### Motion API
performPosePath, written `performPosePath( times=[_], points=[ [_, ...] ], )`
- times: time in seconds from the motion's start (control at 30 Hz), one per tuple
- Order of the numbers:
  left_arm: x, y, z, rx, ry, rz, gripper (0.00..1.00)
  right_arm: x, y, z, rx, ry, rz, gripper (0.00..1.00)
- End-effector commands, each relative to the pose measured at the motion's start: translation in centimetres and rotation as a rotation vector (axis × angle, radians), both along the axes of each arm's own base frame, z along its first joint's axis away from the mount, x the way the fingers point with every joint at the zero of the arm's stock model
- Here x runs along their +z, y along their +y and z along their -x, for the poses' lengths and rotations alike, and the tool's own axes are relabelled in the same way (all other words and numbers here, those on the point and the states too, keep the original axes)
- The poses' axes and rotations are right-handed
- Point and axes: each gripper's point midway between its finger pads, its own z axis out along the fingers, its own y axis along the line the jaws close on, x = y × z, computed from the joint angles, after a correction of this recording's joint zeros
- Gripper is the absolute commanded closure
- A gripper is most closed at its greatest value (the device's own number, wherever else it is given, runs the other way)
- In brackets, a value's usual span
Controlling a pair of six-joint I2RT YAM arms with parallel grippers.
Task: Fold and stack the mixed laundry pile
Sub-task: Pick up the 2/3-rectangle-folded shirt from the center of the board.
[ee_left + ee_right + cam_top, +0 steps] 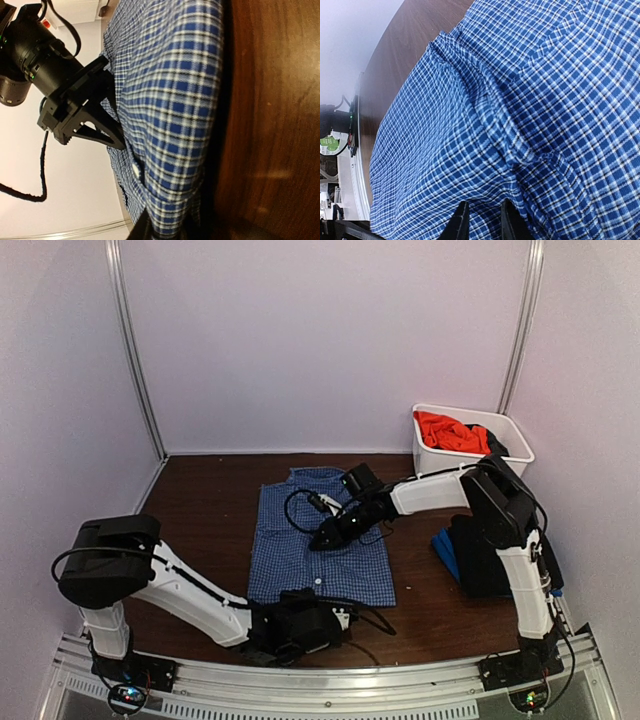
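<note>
My left pincer (pixel 335 615) sits low at the near edge of the table (pixel 210 500), at the near hem of the checked shirt (pixel 290 550). Its jaws are drawn in narrow. In my left wrist view the hem runs down between the two dark fingertips, so I record it as pinching the cloth there.

My right pincer (pixel 322 537) reaches in from the right and rests on the middle of the same shirt. Its jaws are also narrow. The right wrist view shows a raised ridge of check fabric leading straight into the gap between the fingers (pixel 461 222), and I record that as a pinch on the shirt.

The shirt lies spread flat on the table between my two arms, collar at the far end, buttons and pocket facing up.

Rest of the laundry:
- The orange T-shirt (pixel 450 430) is bunched inside the white tub (pixel 520 445) at the far right corner, well apart from the shirt.
- The black and blue pieces (pixel 480 560) lie in a heap on the table beside my right arm's base, a blue edge showing toward the shirt. I cannot tell how many garments make up that heap.
</note>
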Motion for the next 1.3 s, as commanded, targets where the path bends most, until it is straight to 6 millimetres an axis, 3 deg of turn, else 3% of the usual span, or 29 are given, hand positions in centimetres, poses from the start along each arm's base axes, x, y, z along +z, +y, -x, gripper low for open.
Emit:
performPosePath(
  times=[0.0,0.1,0.3,0.43,0.53,0.67,0.77,0.97,1.17,1.27],
  points=[
    [3.8,-0.4,-0.2,0.004,0.003,0.106,0.91,-3.5,-1.6,1.6,-0.002,0.041,0.096,0.77],
    [5.0,-0.2,0.5,0.001,0.052,0.121,1.0,-3.3,-1.7,2.7,0.007,0.045,0.095,0.78],
    [5.9,0.4,3.0,-0.035,0.223,0.127,1.0,-1.9,-1.5,5.6,0.036,0.059,0.07,0.78],
    [5.9,0.6,5.8,-0.075,0.373,0.101,1.0,0.7,-1.2,7.7,0.077,0.061,0.031,0.77],
    [6.1,1.0,8.0,-0.092,0.506,0.089,1.0,3.8,-1.2,7.9,0.084,0.037,-0.012,0.71],
    [7.1,0.7,10.2,-0.115,0.657,0.099,1.0,7.7,-1.7,5.2,0.044,-0.038,-0.038,0.64],
    [7.9,0.3,10.8,-0.126,0.693,0.098,1.0,9.0,-2.9,1.7,-0.026,-0.103,-0.017,0.58],
    [9.5,-0.7,9.5,-0.127,0.736,0.124,1.0,7.7,-6.5,-4.8,-0.181,-0.185,0.086,0.48],
    [11.0,-1.6,5.4,-0.128,0.721,0.148,1.0,6.6,-8.5,-9.8,-0.304,-0.216,0.099,0.41],
    [11.9,-2.7,3.2,-0.141,0.713,0.169,1.0,5.5,-8.6,-11.1,-0.317,-0.212,0.112,0.41]
  ],
)
